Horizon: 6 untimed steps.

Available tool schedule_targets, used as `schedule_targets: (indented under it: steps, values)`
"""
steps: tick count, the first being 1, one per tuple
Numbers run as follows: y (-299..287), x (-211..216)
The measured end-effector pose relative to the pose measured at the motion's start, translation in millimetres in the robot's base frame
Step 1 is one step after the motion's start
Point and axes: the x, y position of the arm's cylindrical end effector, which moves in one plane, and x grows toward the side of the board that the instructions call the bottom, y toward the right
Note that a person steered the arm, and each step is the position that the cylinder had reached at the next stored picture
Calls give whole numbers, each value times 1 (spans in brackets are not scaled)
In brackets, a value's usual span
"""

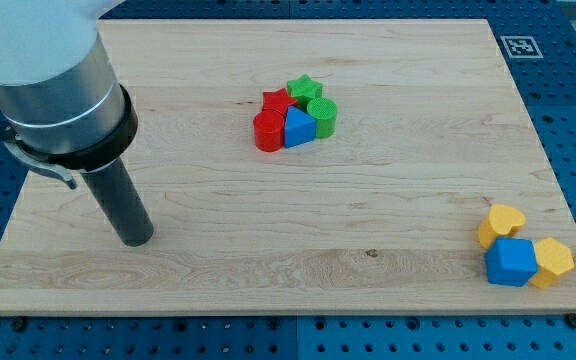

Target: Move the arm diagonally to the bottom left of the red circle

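My tip (pixel 137 241) sits well off at about 8 o'clock from the red circle (pixel 267 132), so the approach is mostly right. No tool here, nothing grasped.

The arm (pixel 38 60) was cut off by the view's top and left edges, so only its lower part showed. The red star (pixel 277 100) was partly hidden behind the red circle (pixel 267 131) and the blue triangle (pixel 299 127). The board's (pixel 268 260) bottom left corner was just inside the view's edge.
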Motion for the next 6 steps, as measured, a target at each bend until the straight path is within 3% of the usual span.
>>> schedule_targets:
  steps: [1, 3, 5, 6]
  values:
    - [0, 0]
    - [68, -49]
    - [87, -60]
    - [126, -83]
